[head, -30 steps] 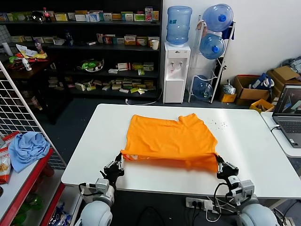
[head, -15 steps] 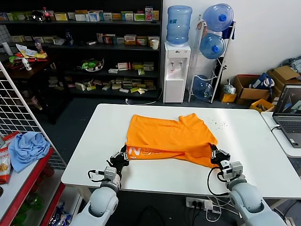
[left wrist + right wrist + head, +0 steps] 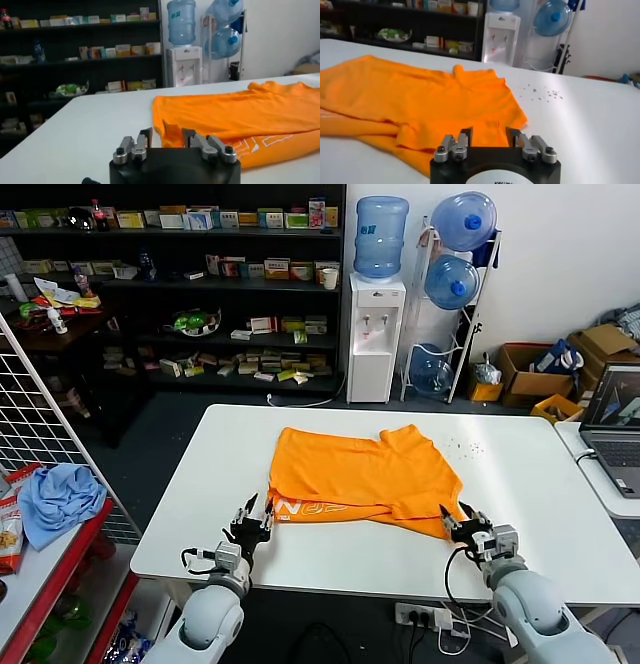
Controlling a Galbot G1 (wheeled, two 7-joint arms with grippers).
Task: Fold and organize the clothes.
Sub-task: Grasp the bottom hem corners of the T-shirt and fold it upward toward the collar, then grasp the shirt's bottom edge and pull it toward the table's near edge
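The orange T-shirt (image 3: 370, 469) lies on the white table (image 3: 540, 484), its far part folded toward me over the lower layer, and the white lettering (image 3: 300, 508) shows at the near left. My left gripper (image 3: 252, 519) is open at the shirt's near-left corner. In the left wrist view the gripper (image 3: 166, 132) has a raised fabric corner between its spread fingers, with the shirt (image 3: 240, 112) beyond. My right gripper (image 3: 462, 519) is open at the near-right corner. In the right wrist view the gripper (image 3: 490, 132) sits just before the shirt (image 3: 420, 100) edge.
A laptop (image 3: 615, 424) sits on a side table at the right. A light blue cloth (image 3: 58, 496) lies on a red shelf at the left, beside a wire rack. Shelves, a water dispenser (image 3: 374, 334) and boxes stand behind the table.
Both grippers held the upper layer's edge above the near part of the shirt, lowered it and opened. The fold now rests on the table with the lettering showing.
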